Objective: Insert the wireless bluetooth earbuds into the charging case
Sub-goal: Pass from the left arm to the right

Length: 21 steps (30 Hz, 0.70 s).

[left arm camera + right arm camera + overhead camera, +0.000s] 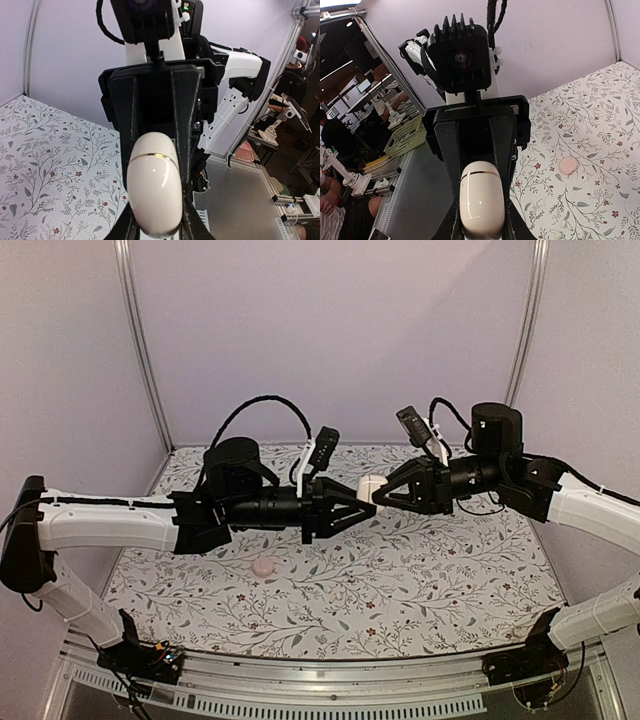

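Observation:
The charging case, a cream pebble with a thin gold seam and its lid closed, hangs in mid-air above the table's middle, between both arms. My left gripper comes from the left and is shut on one end of the case, its fingers tight against the sides. From the right, my right gripper is shut on the other end of the case. A pale pink rounded lump lies on the table below the left arm; the lump also shows in the right wrist view.
The flowered table mat spreads under both arms. The earbuds, two tiny white stemmed pieces, lie on it near the pink lump. Metal frame posts and pale walls close the back and sides.

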Available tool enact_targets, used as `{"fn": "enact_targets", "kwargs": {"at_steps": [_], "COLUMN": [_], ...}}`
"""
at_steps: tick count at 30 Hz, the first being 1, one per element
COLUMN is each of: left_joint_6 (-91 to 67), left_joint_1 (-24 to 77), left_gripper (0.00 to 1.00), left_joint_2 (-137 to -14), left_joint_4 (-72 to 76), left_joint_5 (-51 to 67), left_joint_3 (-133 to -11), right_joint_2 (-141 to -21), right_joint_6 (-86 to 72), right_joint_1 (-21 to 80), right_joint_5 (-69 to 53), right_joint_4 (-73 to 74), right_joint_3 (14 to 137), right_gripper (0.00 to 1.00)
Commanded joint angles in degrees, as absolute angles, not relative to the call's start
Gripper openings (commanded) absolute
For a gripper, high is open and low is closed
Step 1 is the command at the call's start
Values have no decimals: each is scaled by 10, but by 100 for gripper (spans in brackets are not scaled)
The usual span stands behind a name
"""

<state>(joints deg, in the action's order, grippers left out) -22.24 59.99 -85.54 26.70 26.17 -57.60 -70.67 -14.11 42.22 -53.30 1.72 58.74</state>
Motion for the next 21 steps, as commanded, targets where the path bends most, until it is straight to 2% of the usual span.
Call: {"fn": "enact_targets", "kwargs": {"at_steps": [1, 7, 8, 11, 13, 21], "left_joint_6": [-216, -217, -217, -216, -216, -218], "left_joint_1": [600, 600, 600, 601, 600, 600], "left_gripper": [11, 0, 0, 0, 0, 0], "left_joint_2": [-861, -853, -852, -849, -848, -847], "left_joint_4": [279, 284, 285, 289, 292, 298], "left_joint_5": [262, 264, 265, 266, 267, 269], "left_joint_3": [-589, -581, -579, -576, -574, -570], "right_joint_2": [-705, -702, -702, -701, -700, -692], "right_joint_6": [-140, -133, -133, -137, -139, -144], "right_joint_1": [425, 425, 425, 425, 425, 411], "right_joint_5": [-531, -524, -524, -521, -521, -527], "right_joint_4": [18, 25, 25, 25, 25, 22], "right_joint_3": [594, 595, 595, 597, 597, 592], "right_gripper": [0, 3, 9, 36, 44, 45]}}
